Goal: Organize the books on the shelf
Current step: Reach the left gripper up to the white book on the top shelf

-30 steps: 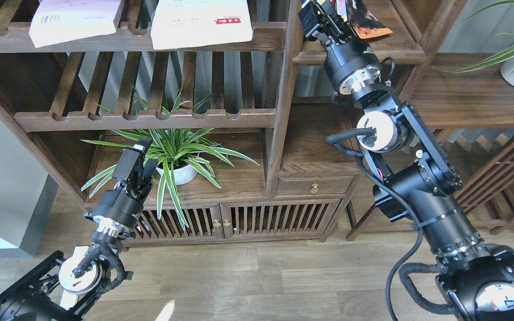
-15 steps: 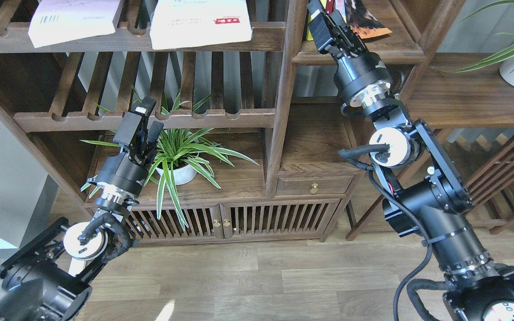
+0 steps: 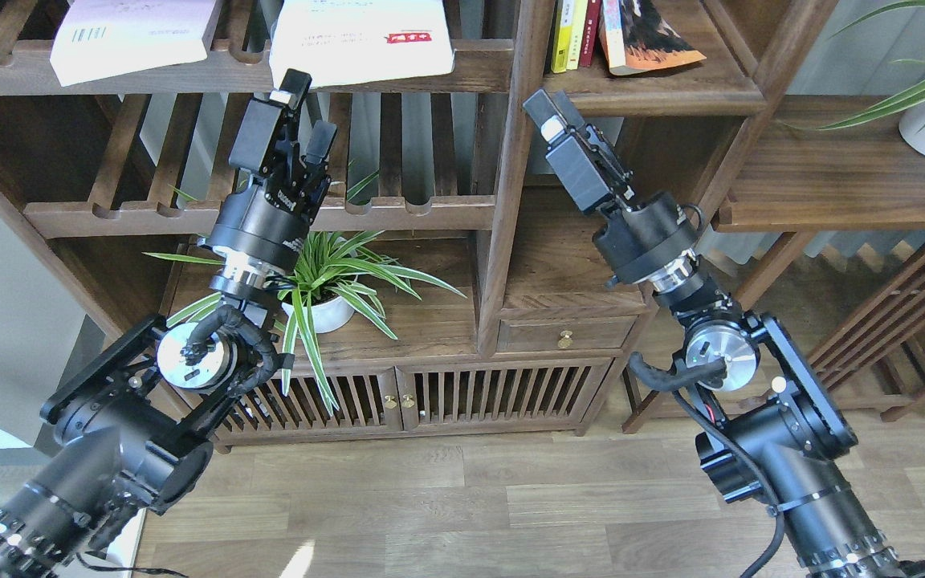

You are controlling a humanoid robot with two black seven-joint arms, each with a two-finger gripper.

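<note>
Two books lie flat on the top slatted rack: the lilac book (image 3: 135, 36) near its left end, and the white book (image 3: 360, 40) near its right end, its lower edge hanging over the front rail. One dark book (image 3: 645, 36) leans on the shelf (image 3: 655, 103), the solid board at upper right, beside a few upright spines (image 3: 573, 28) at the shelf's left end.

I have my left gripper (image 3: 294, 120) raised just under the white book's overhanging edge, fingers spread with nothing between them. My right gripper (image 3: 563, 132) hangs below the shelf's front edge, by the upright post (image 3: 511, 177); it shows side-on as one dark block, so I cannot tell whether it is spread or pressed together, and I see nothing in it.

My reading is that the dark book is already placed and the white one is next. That calls for bringing the left fingers up around the overhanging edge, one above and one below, then closing and drawing the book out off the rail. The thin cover may flex, and the notched rail could catch it.
</note>
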